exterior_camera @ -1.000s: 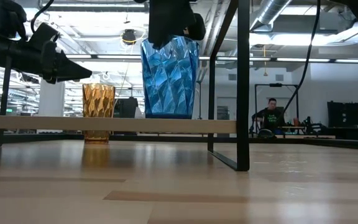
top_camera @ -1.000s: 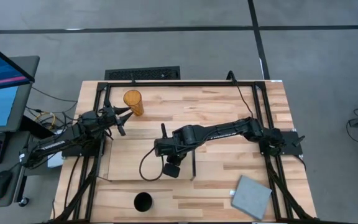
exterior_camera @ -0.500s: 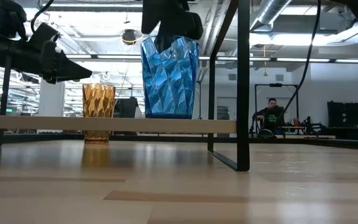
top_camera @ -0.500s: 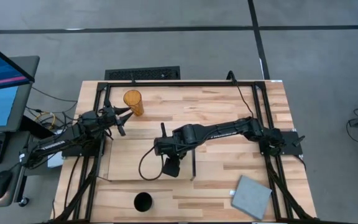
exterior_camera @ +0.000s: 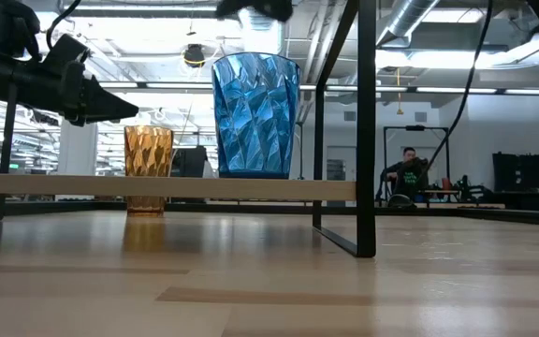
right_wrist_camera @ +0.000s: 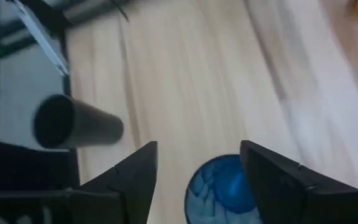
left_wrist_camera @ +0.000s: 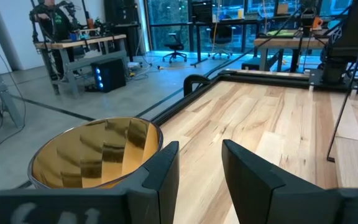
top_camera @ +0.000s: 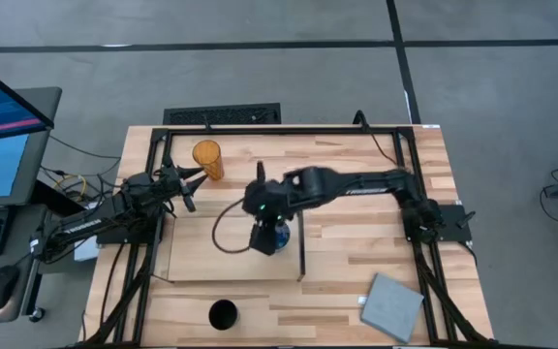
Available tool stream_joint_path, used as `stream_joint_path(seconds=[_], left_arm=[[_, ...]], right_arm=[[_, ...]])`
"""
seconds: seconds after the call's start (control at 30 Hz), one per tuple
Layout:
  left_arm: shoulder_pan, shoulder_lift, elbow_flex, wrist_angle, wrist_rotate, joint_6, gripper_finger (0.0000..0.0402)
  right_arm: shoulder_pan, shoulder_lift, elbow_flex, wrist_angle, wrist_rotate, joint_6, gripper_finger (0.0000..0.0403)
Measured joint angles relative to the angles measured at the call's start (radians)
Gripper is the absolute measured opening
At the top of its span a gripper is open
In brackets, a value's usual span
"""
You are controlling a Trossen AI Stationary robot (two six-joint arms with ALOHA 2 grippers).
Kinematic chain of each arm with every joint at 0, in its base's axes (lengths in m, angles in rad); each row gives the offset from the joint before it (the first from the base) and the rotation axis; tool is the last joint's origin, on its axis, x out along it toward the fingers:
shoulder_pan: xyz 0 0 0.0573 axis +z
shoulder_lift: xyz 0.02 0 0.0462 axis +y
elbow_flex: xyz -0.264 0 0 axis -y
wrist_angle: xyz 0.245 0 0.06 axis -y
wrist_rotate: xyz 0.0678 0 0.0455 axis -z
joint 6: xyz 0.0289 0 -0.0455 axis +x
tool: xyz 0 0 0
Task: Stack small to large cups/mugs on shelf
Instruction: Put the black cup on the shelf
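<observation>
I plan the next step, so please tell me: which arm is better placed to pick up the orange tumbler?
The left. Its open left gripper sits right beside the orange tumbler, while the right gripper hangs open above the blue cup on the shelf.

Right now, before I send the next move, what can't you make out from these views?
- Blue cup: high view, mostly hidden under the right gripper; low view shows it standing on the shelf.
- Black cup: its inside is too dark to read.
- Orange tumbler: left wrist view, base hidden behind the left gripper.
</observation>
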Motion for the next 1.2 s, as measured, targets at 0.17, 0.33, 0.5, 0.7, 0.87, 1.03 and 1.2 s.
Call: stream_joint_path(seconds=[0.17, 0.33, 0.5, 0.7, 0.87, 1.03, 1.2], left_arm=[[0.0, 0.0, 0.0, 0.0, -0.001, 0.0, 0.0114], [0.0, 0.0, 0.0, 0.0, 0.0, 0.0, 0.0114], [0.0, 0.0, 0.0, 0.0, 0.0, 0.0, 0.0114], [0.0, 0.0, 0.0, 0.0, -0.001, 0.002, 0.0114], [0.0, 0.0, 0.0, 0.0, -0.001, 0.002, 0.0114], [0.0, 0.0, 0.0, 0.005, -0.006, 0.001, 0.0114], [0.0, 0.0, -0.004, 0.034, -0.011, 0.002, 0.0114]], right_arm=[[-0.028, -0.094, 0.0, 0.168, 0.001, -0.096, 0.025], [-0.069, -0.186, 0.001, 0.282, 0.011, -0.217, 0.025], [-0.12, -0.251, -0.001, 0.296, 0.14, -0.355, 0.025], [-0.187, -0.309, 0.0, 0.277, 0.358, -0.41, 0.0248], [-0.269, -0.346, -0.001, 0.223, 0.341, -0.418, 0.0239], [-0.357, -0.389, -0.001, 0.146, 0.313, -0.431, 0.0233], [-0.467, -0.43, -0.001, 0.089, 0.295, -0.433, 0.023]])
